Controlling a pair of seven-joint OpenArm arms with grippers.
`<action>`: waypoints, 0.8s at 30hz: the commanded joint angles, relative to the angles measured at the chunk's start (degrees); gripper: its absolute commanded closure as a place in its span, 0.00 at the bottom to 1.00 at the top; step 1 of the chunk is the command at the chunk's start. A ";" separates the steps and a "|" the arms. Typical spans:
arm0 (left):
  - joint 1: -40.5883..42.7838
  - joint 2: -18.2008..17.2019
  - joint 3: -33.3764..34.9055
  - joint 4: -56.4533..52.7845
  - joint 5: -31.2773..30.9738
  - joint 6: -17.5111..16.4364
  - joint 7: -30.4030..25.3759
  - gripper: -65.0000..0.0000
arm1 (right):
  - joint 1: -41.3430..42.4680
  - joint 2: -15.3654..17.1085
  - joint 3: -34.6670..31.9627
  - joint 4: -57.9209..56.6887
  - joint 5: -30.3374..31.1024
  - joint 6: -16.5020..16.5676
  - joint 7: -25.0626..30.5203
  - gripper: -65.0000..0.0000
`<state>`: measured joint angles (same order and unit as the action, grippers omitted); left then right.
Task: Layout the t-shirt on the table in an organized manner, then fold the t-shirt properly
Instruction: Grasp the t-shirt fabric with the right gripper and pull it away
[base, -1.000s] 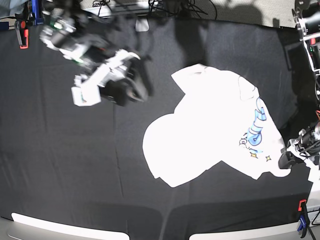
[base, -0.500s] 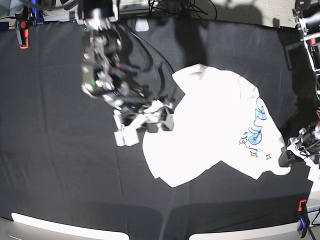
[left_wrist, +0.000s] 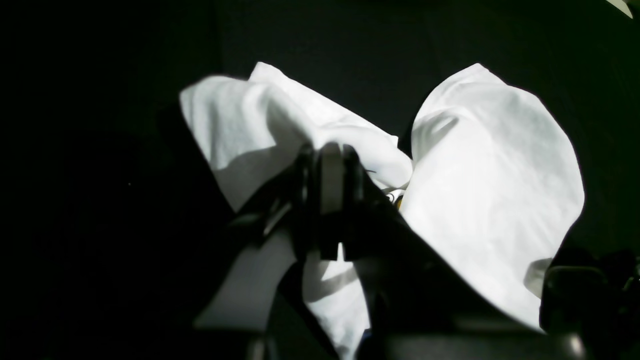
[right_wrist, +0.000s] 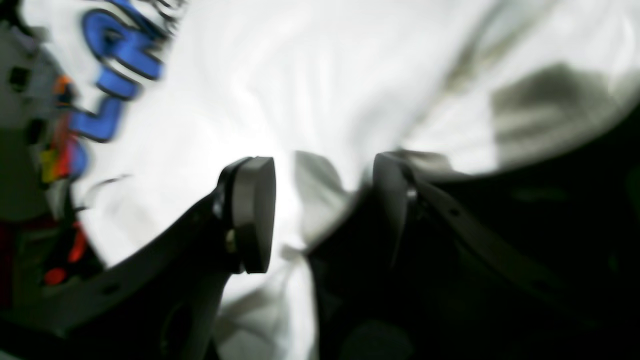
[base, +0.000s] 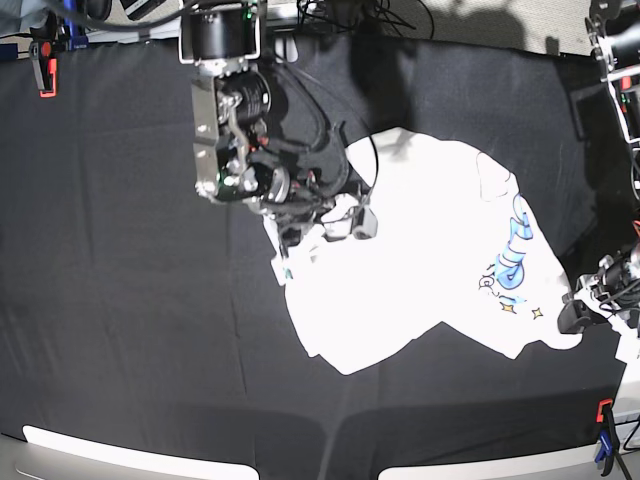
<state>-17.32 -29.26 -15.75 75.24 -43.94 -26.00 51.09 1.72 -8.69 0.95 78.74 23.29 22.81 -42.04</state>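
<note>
left wrist: left gripper (left_wrist: 330, 200) clenched on a fold of the t-shirt (left_wrist: 490, 190).
right wrist: right gripper (right_wrist: 320, 220) spread wide, straddling a white ridge of cloth, not yet pinched.
base: shirt rumpled right of centre on the table (base: 130, 330), print at its right edge.
probably laying-out step; next calls for closing right, then pulling apart.

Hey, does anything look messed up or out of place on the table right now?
Yes. The t-shirt lies crumpled and skewed, its lettering bunched near one edge rather than spread flat. The left hand is shut on a fold of it, and the right hand is open over the opposite side.
</note>
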 joint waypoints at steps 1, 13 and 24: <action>-1.55 -1.14 -0.26 0.96 -1.11 -0.37 -1.40 1.00 | 0.94 -0.31 -0.07 0.94 0.68 0.02 1.29 0.53; -1.55 -1.11 -0.28 0.96 -1.14 -0.37 -1.44 1.00 | 0.98 -0.31 -0.07 0.20 -0.42 0.37 6.82 0.62; -1.55 -1.11 -0.26 0.96 -1.14 -0.37 -1.42 1.00 | 2.67 -0.31 -0.28 0.20 -5.14 0.59 11.06 0.62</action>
<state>-17.32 -29.26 -15.75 75.24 -43.94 -26.00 51.09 3.05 -8.58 0.84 78.02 17.47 22.52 -32.38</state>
